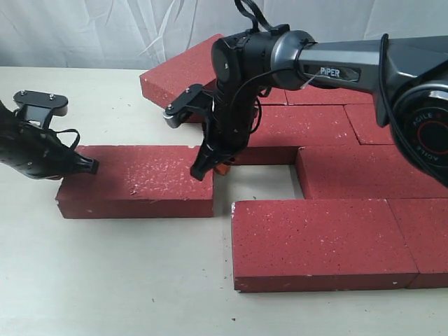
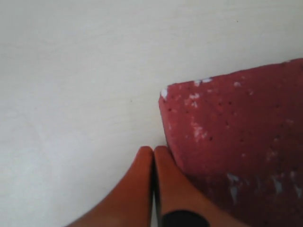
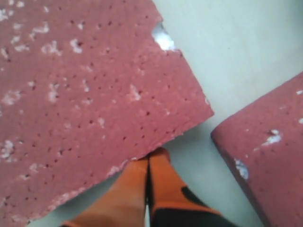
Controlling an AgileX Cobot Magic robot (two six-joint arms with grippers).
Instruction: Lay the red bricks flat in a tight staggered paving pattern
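On the pale tabletop [image 1: 105, 280], one dark red rectangular paving slab with a rough, white-flecked face, the loose brick [image 1: 136, 180], lies flat. It sits apart from the laid bricks [image 1: 329, 129], which lie edge to edge in rows on the right. A patch of bare tabletop separates its right end from the middle-row brick [image 1: 371, 171]. The front brick [image 1: 322, 241] lies just beside its near right corner.

The left claw [image 1: 92, 166] has its orange fingers [image 2: 137, 189] pressed together on nothing, tips at the loose brick's left end by a chipped corner, touching it or very nearly. The right claw [image 1: 201, 171] is also pinched together and empty. Its tips are by the brick's short right end; whether they bear on it I cannot tell.

Such a slab is probably heavy, rigid and gritty, so it should drag rather than glide. It also looks too broad for either claw to span. Pushing suits it better than lifting, with the fingertips low on an end face and near its middle. A push near a corner would likely swing the brick. The pale chipped edges suggest the corners crumble, so contact there could flake off more.
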